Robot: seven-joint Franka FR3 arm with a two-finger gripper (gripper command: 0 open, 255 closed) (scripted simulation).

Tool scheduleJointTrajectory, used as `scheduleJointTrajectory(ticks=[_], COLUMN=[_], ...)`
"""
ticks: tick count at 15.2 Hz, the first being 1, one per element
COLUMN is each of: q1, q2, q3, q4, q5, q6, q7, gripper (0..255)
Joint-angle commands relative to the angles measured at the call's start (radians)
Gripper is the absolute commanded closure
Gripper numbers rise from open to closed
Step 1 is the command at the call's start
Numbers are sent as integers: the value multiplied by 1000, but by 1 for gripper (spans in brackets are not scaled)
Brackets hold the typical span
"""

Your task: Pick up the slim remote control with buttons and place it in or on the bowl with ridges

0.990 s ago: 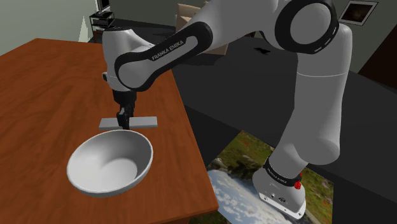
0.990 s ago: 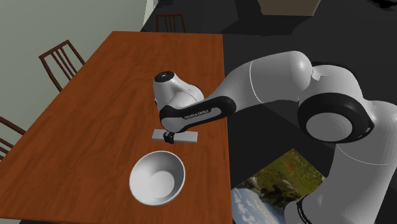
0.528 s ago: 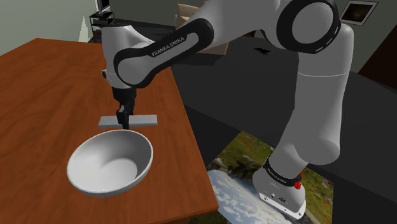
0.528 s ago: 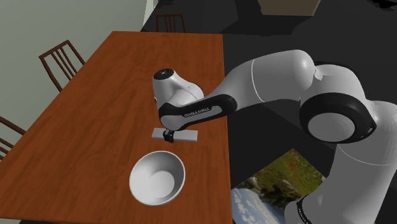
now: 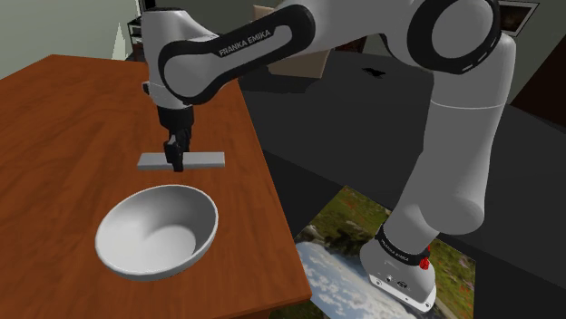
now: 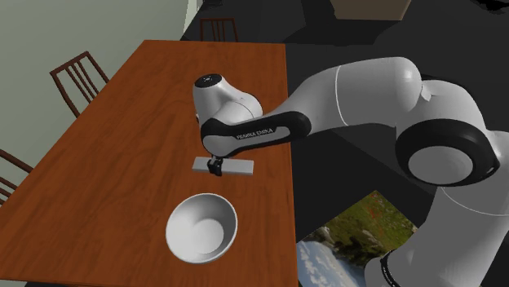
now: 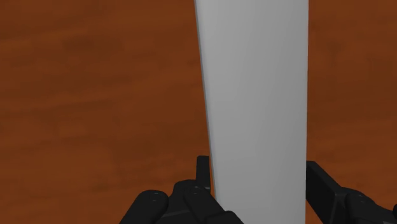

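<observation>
Shoulder view, left to right: plain white round bowl [image 5: 204,227] on reddish-brown wooden table [image 5: 54,118]. Flat slim grey remote control [image 5: 207,159] lifted off the table within the last second, now held level just beyond bowl's far rim. Pick judged done, carry over bowl outstanding. Black two-finger gripper [image 5: 176,164] pinching remote near mid-length, pointing straight down beyond bowl. White arm [image 5: 453,136] arched over.

Soft, even light falls on the reddish-brown wooden table [image 5: 54,136], which carries a faint pale sheen in the shoulder view. The plain grey-white round bowl [image 5: 156,231] is bright on its inner floor and shaded along its inner wall toward that view's right. The glossy white robot arm [image 6: 359,86] shows gentle highlights. Beyond the table the dark grey floor [image 5: 345,127] is dim. In the wrist view the flat light-grey slab of a remote [image 7: 257,95] is evenly lit, slightly darker along one edge.
</observation>
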State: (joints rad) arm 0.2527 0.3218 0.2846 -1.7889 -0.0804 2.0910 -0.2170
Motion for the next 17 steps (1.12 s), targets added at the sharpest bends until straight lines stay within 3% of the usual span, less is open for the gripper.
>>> scheduleJointTrajectory(ticks=[1, 17], q1=[1, -2], q2=[-8, -63], q3=[2, 9], q4=[17, 160], q5=[3, 23], q6=[-25, -221], q7=[0, -11], gripper=[255, 255])
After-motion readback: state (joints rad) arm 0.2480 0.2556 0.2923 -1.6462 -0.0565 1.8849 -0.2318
